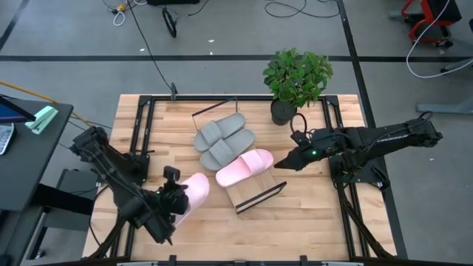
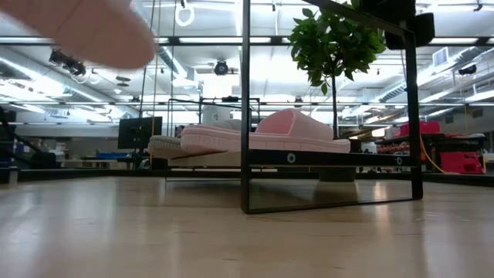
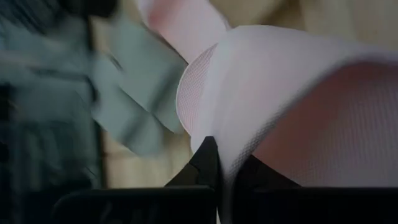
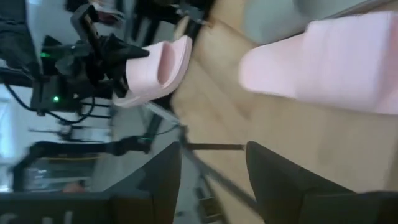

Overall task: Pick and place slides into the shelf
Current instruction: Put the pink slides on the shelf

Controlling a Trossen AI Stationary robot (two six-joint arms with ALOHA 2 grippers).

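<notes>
At the left of the surface (image 1: 310, 222), near its front edge, the left tool (image 1: 176, 201) is clamped on a pale pink slide (image 1: 191, 193); the right wrist view shows this slide lifted clear of the wood, held by its strap with the toe pointing toward the middle. To its right stands the shelf (image 1: 255, 196), a light board running diagonally from far-left to near-right between thin black end frames. On it lie two grey slides (image 1: 222, 140) at the far end and a second pink slide (image 1: 244, 167) next to them, leaving bare board at the near end. Further right, the right tool (image 1: 284, 164) hangs just beside that placed pink slide with its fingers part open and nothing between them. At the far right edge of the shelf's end sits a potted plant (image 1: 297, 81). Three slides look placed, so the step in hand seems to be carrying the last one over; the next move would call for swinging it right, over the near end frame, and lowering it flat onto the bare board beside its pink mate without nudging that one. In the low view the carried slide is only a blur at the top left corner, and the grey pair is mostly hidden behind the pink one. The left wrist view is filled by pink strap, so the fingertips themselves are hard to make out.
</notes>
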